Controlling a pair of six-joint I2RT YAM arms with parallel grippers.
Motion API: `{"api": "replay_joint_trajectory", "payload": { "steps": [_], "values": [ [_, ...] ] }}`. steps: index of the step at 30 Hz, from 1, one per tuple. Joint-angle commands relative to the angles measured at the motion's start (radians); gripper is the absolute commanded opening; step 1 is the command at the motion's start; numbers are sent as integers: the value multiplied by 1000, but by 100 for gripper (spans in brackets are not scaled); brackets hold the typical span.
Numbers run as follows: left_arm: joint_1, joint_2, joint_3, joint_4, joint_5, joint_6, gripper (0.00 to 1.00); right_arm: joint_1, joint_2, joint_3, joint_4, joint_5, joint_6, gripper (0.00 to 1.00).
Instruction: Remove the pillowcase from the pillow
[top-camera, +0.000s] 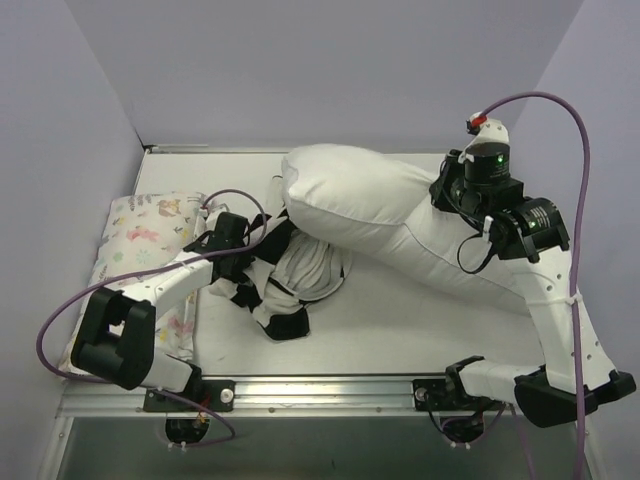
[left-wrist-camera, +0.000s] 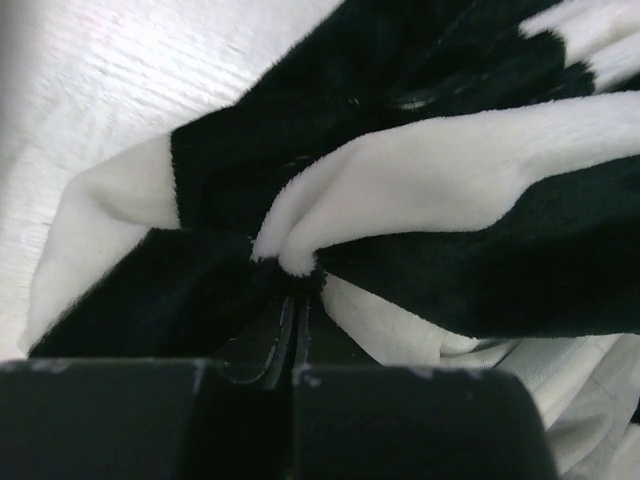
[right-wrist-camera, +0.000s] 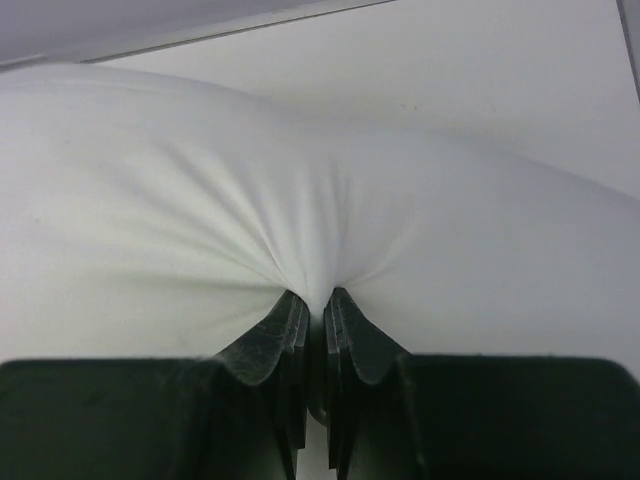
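Observation:
The plump white pillow (top-camera: 390, 215) is held up slantwise over the table, from back centre to the right. My right gripper (top-camera: 447, 192) is shut on a pinch of the pillow (right-wrist-camera: 200, 200), whose cloth gathers into folds between the fingertips (right-wrist-camera: 290, 315). The black and white checked pillowcase (top-camera: 285, 275) lies bunched at the pillow's left end, mostly off it, with one edge still touching the pillow. My left gripper (top-camera: 262, 268) is shut on a fold of the pillowcase (left-wrist-camera: 400, 190); the jaws meet tightly in the left wrist view.
A smaller pastel animal-print pillow (top-camera: 145, 240) lies along the left side under the left arm. Lilac walls close in the back and both sides. A metal rail (top-camera: 330, 385) runs along the near edge with both arm bases.

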Motion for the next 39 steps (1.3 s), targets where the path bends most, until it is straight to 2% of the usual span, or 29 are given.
{"api": "replay_joint_trajectory", "payload": {
  "steps": [1,6,7,9,13,14,16,17,18,20,22,23,28,34,39],
  "values": [
    [-50,-3,-16,91,17,-47,0,-7,50,72,172,24,24,0],
    [-136,-42,-60,126,8,-73,1,-4,71,-94,307,-78,65,0],
    [-155,-74,-80,134,0,-73,7,-3,81,-129,372,-103,70,0],
    [-201,-110,-100,143,-6,-74,14,6,87,-244,445,-176,88,0],
    [-248,-234,-135,111,-14,-71,27,63,100,-390,592,-187,114,2],
    [-254,-259,-148,100,-17,-68,33,86,103,-416,600,-184,116,11],
    [-264,-343,-152,80,-17,-59,39,101,109,-431,611,-177,115,24],
    [-264,-372,-157,76,-14,-41,41,105,107,-435,609,-177,115,43],
    [-265,-403,-158,68,-12,-31,47,111,103,-441,606,-180,116,51],
    [-265,-478,-142,42,-2,4,53,114,71,-448,589,-184,108,69],
    [-267,-528,-122,4,6,27,58,120,16,-459,557,-186,108,77],
    [-267,-541,-116,-1,20,60,60,121,-7,-465,545,-186,108,98],
    [-265,-605,-94,-56,80,151,68,121,-194,-539,473,-186,101,100],
    [-265,-694,-99,-122,107,212,70,120,-417,-697,375,-65,96,100],
    [-265,-745,-97,-151,92,245,74,114,-529,-804,333,-9,72,100]
  ]
}}
